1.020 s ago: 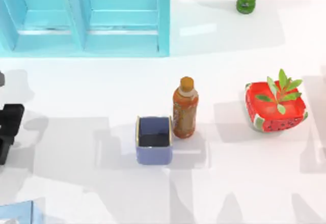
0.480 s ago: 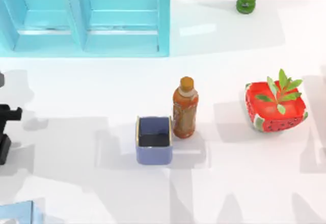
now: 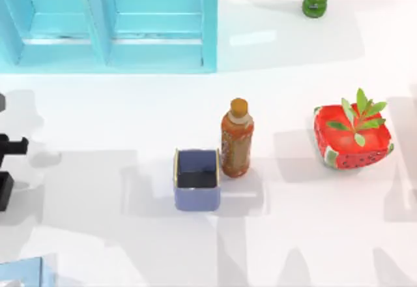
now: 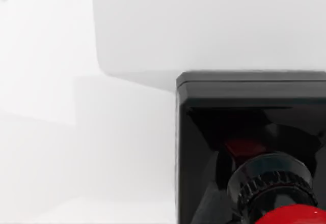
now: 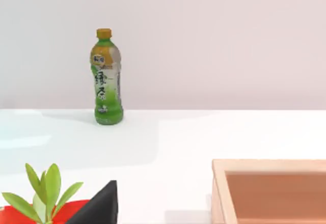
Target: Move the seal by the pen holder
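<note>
Our left gripper [image 3: 5, 166] sits at the table's [image 3: 293, 235] left edge; finger state unclear. Seal [image 4: 254, 147] shows close up in our left wrist view. Pen holder [image 3: 197, 179] stands mid-table, touching the orange-brown bottle [image 3: 236, 138].

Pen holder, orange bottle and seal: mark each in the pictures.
Pen holder [image 3: 197, 199]: top view, on its front blue wall.
Orange bottle [image 3: 235, 149]: top view, on the label at mid-body.
Seal [image 4: 214, 132]: left wrist view, on its black block base.
</note>
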Controlling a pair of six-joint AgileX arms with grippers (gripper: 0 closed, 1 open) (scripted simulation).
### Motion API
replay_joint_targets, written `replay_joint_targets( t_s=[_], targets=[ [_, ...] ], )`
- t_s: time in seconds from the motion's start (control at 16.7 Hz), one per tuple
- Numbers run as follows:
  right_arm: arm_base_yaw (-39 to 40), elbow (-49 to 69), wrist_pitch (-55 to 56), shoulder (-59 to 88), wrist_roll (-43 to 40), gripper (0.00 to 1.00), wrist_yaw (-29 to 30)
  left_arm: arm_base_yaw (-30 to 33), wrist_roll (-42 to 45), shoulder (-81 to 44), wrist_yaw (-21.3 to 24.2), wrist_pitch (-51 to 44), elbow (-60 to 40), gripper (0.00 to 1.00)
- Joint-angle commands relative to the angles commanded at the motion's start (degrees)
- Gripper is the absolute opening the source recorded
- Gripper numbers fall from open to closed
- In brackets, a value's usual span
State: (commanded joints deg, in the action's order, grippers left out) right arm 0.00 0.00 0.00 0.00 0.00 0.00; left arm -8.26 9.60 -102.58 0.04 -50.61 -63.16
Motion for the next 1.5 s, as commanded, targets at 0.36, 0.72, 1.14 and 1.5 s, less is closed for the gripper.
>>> replay_joint_targets(
  t_s=[0.36, 0.72, 1.14, 1.5],
  targets=[
    [0.0, 0.0, 0.0, 0.0, 0.0, 1.0, 0.0, 0.23, -0.08, 0.04, 0.02, -0.16, -0.17, 0.0],
    [0.0, 0.0, 0.0, 0.0, 0.0, 1.0, 0.0, 11.21, -10.77, 0.54, -0.01, -13.78, -12.72, 0.0],
    [0.0, 0.0, 0.0, 0.0, 0.0, 1.0, 0.0, 25.92, -25.83, 3.39, -0.01, -31.68, -28.29, 0.0],
    [0.0, 0.0, 0.0, 0.0, 0.0, 1.0, 0.0, 26.4, -26.44, 2.56, 0.02, -31.1, -28.43, 0.0]
  ],
)
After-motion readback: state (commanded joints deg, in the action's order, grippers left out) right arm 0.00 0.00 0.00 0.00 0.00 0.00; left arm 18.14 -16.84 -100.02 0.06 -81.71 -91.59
